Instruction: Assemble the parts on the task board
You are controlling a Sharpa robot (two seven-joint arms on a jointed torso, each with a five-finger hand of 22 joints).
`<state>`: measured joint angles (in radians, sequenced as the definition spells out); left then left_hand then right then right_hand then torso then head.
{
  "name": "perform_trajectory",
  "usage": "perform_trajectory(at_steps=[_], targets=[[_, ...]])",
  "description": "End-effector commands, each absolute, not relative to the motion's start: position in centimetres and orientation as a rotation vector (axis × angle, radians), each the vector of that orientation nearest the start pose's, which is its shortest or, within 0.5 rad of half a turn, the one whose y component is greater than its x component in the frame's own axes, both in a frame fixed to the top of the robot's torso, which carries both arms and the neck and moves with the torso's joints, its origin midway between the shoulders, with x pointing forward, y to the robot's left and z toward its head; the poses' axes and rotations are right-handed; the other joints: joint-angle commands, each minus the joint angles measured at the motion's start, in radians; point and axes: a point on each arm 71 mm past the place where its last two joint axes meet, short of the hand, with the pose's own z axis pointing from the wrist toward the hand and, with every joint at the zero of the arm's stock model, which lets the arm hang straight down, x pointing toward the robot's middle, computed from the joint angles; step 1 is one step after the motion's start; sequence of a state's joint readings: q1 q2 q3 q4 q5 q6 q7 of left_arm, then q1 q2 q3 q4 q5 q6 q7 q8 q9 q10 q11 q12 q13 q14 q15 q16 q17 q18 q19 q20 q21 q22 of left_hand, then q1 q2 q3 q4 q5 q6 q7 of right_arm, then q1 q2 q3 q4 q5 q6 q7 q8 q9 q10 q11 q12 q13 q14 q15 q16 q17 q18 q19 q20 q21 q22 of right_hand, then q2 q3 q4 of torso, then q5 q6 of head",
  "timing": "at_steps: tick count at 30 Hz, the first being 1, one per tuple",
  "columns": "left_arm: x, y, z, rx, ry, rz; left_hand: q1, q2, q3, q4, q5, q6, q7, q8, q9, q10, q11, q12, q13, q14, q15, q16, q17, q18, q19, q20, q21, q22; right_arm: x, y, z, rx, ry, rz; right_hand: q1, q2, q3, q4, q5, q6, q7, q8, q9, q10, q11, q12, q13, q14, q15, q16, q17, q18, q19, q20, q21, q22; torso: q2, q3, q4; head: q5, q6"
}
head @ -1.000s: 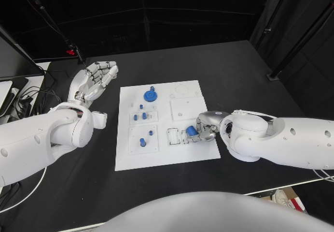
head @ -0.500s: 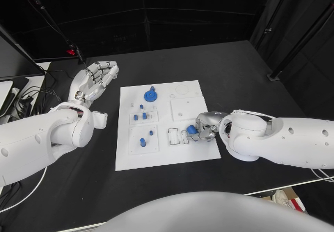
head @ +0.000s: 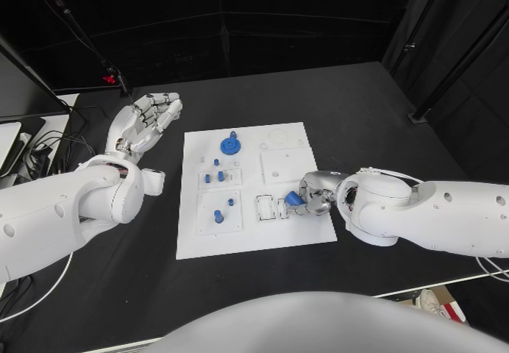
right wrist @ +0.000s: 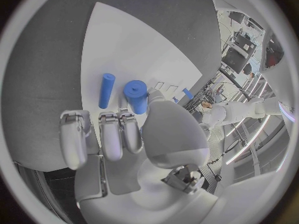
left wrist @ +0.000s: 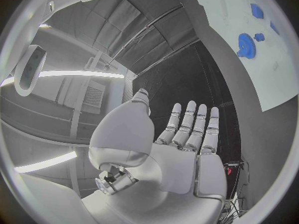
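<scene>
Lower right of centre in the head view, my right hand (head: 314, 197) pinches a short blue cylinder (head: 290, 198) over the task board (head: 252, 243) lower edge, beside the slotted fixture (head: 268, 207). Its long axis looks tilted toward the fixture. Upper left, my left hand (head: 143, 121) lies released, fingers spread, off the board.

Head view overhead; wrist views behind hands; all share task board (head: 254, 193).

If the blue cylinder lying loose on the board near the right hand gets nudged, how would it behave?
The blue cylinder lies on its side on the smooth task board, so it would probably roll. It looks rigid, likely light plastic.
</scene>
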<state>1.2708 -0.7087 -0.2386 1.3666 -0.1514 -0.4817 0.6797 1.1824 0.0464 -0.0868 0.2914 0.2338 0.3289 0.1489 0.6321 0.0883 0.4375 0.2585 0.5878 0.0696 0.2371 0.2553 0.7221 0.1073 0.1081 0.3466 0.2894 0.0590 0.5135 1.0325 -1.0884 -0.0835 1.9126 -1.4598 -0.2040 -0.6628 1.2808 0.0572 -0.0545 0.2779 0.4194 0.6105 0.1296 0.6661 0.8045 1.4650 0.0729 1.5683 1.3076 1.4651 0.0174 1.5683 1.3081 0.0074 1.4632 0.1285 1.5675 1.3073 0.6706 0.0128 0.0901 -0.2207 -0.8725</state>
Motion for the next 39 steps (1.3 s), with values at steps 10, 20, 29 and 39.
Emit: perform_trajectory(at_steps=[10,20,29,39], targets=[[50.2,19.4,-19.0,-0.646,1.205,-1.482,0.002,0.011,-0.008,0.000,0.004,-0.006,0.146,0.005,-0.002,-0.008,-0.002,0.004,-0.001,-0.005,0.002,0.005,-0.001,-0.018,0.001,0.002,0.006,-0.001,36.4,-23.8,-25.0,0.349,2.059,0.447,0.071,-0.001,0.023,-0.007,0.010,0.041,0.007,-0.039,-0.702,0.106,-0.001,0.003,0.263,0.106,-0.006,0.002,0.263,-0.007,0.108,-0.007,0.003,0.263,0.000,0.0005,0.0001,0.005,0.000],[50.3,19.5,-19.1,-0.647,1.205,-1.477,0.003,0.012,-0.008,0.000,0.005,-0.006,0.146,0.005,-0.002,-0.008,-0.002,0.005,-0.001,-0.005,0.002,0.006,-0.001,-0.019,0.001,0.002,0.006,-0.002,35.8,-24.8,-24.6,0.545,2.046,0.544,0.100,-0.003,0.036,-0.009,0.005,0.102,0.013,-0.063,-0.713,0.106,0.004,0.003,0.263,0.106,-0.001,0.002,0.263,-0.007,0.108,-0.003,0.003,0.263,0.001,0.0007,0.0004,0.006,0.000],[50.3,19.5,-19.1,-0.648,1.206,-1.475,0.003,0.012,-0.008,0.000,0.005,-0.006,0.146,0.005,-0.002,-0.008,-0.002,0.005,-0.001,-0.005,0.002,0.006,-0.001,-0.019,0.001,0.002,0.006,-0.002,35.3,-25.6,-24.3,0.721,2.015,0.626,0.115,-0.005,0.050,-0.003,0.003,0.200,0.012,-0.120,-0.730,0.106,0.003,0.003,0.263,0.106,0.001,0.002,0.263,-0.007,0.108,-0.001,0.003,0.263,0.000,-0.0004,0.0004,0.008,0.000],[50.3,19.4,-19.1,-0.649,1.208,-1.476,0.004,0.012,-0.010,0.000,0.005,-0.006,0.145,0.006,-0.002,-0.008,-0.002,0.006,-0.001,-0.005,0.002,0.007,-0.002,-0.019,0.001,0.002,0.006,-0.002,35.1,-26.0,-23.8,0.883,1.988,0.755,0.111,-0.009,0.053,0.003,-0.005,0.253,0.011,-0.175,-0.738,0.106,0.004,0.003,0.263,0.106,-0.001,0.002,0.263,-0.007,0.108,-0.001,0.003,0.263,0.000,-0.0002,0.0026,0.010,0.000]])
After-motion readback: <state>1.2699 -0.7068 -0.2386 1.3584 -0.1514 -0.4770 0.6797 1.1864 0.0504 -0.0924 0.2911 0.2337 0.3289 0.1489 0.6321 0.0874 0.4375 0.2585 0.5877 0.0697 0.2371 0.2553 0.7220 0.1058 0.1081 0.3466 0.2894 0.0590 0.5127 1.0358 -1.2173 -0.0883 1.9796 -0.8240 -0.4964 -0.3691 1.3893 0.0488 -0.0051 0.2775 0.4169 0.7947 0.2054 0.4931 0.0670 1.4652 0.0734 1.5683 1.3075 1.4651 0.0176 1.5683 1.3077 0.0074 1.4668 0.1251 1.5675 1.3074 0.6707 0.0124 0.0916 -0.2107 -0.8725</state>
